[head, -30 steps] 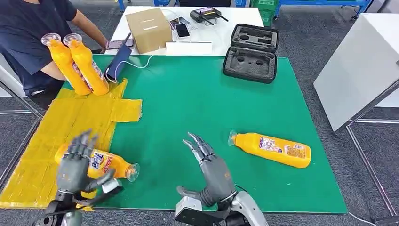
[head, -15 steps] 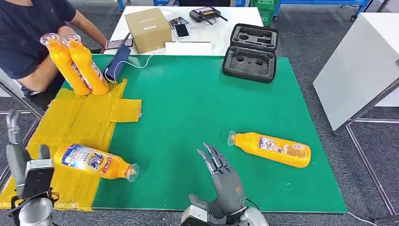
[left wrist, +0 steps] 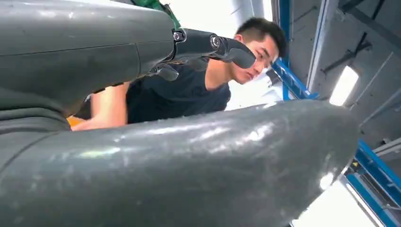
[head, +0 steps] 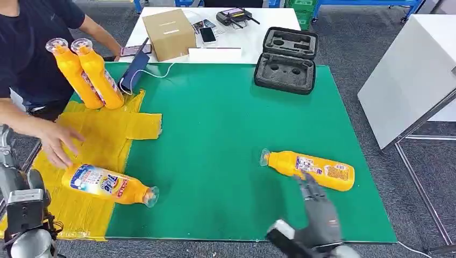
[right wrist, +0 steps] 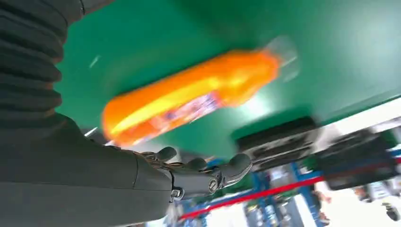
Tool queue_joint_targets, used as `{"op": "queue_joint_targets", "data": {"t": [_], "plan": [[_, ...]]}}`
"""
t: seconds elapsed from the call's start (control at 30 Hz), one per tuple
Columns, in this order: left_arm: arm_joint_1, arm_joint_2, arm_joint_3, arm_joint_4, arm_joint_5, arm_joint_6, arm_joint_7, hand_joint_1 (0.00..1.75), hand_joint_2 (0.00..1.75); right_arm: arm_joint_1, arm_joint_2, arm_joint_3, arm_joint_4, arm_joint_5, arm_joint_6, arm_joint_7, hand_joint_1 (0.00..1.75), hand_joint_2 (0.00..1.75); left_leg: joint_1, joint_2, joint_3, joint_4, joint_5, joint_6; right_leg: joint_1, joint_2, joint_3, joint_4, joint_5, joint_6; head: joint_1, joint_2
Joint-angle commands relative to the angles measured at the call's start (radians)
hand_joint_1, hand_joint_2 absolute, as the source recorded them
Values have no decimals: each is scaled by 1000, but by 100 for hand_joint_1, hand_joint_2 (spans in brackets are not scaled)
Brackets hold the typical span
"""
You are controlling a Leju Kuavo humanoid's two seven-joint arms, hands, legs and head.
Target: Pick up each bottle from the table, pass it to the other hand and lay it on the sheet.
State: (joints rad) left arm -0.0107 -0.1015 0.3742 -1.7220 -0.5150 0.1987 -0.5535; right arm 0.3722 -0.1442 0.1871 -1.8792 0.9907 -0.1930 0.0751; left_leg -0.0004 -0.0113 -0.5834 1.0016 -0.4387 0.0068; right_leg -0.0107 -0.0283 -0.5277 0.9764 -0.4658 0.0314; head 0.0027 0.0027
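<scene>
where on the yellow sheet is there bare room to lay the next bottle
Bare sheet lies between the two propped bottles and the bottle lying near its front. The left edge is crowded by a person's hand. The green mat between the foam case and the right bottle is open too.

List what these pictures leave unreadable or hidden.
- Right robot hand, head view: motion blur; whether it touches the bottle on the green mat cannot be told.
- That bottle's label, right wrist view: smeared by blur.
- Left robot hand, head view: cut off by the picture's edge; fingers unclear.
- Person's hand: near the bottle on the yellow sheet; contact unclear.
</scene>
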Motion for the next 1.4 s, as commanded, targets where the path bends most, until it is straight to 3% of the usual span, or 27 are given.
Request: {"op": "queue_joint_targets", "data": {"t": [0.03,0.33,0.37,0.53,0.8,1.4], "plan": [[-51,-14,-50,65,6,-4,2,0,0,13,72,-338,31,-9,72,-55,0,175,0,-2,0,0,1,0,0,-1,1,-1,0,0,0,0],[-59,-6,-81,77,-18,16,-12,0,0,-23,104,-414,74,14,120,-97,0,175,0,0,1,-1,1,0,0,0,1,-1,0,0,0,0],[-61,-8,-83,80,-18,19,-12,0,175,-30,107,-415,82,19,125,-100,0,175,1,0,1,-1,1,-1,1,0,2,-1,0,-1,0,0],[-66,-3,-106,84,-39,40,-17,0,175,-74,115,-324,153,112,133,-92,0,175,1,2,2,-1,1,-1,1,2,3,-2,1,-1,0,0],[-82,0,-130,87,-65,35,1,0,175,-167,92,-154,258,200,93,25,0,175,1,3,2,-1,1,-1,1,4,2,-2,1,-1,0,0],[-83,13,-134,105,-81,32,19,0,175,-203,66,-111,275,206,82,66,0,175,0,2,1,-1,1,-1,1,3,2,-1,1,0,0,0]]}}
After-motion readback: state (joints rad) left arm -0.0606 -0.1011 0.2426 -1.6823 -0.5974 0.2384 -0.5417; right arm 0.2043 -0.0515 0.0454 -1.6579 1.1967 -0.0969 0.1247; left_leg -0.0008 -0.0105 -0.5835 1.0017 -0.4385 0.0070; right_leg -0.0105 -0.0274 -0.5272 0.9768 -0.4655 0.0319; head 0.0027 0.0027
